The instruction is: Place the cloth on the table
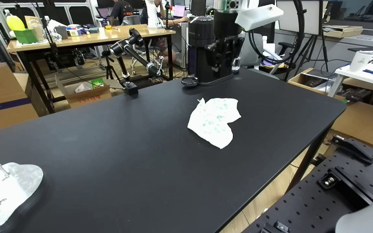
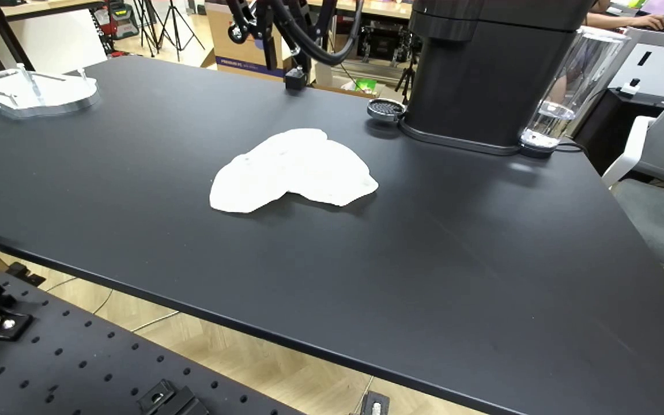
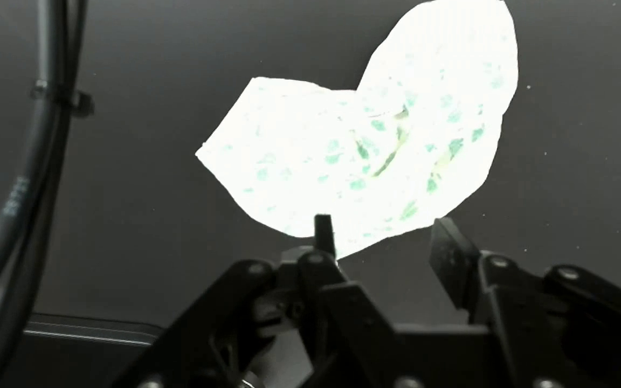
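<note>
A white cloth with green leaf marks point(image 1: 214, 124) lies folded and unevenly spread on the black table point(image 1: 125, 161). It also shows in an exterior view point(image 2: 294, 173) and in the wrist view point(image 3: 316, 156). My gripper point(image 1: 217, 66) is above the table, apart from the cloth, near the tall black appliance. In an exterior view the gripper point(image 2: 260, 40) is partly cut off by the top edge. In the wrist view the gripper point(image 3: 383, 221) has its fingers wide apart with nothing between them. The left finger overlaps the cloth's near edge in the picture.
A black appliance point(image 2: 482, 86) stands on the table with a small round metal drip tray point(image 2: 385, 109) and a clear water container point(image 2: 548, 124). A clear plate with bolts point(image 1: 15, 184) lies at another end. A jointed metal stand point(image 1: 129, 85) is on the far edge.
</note>
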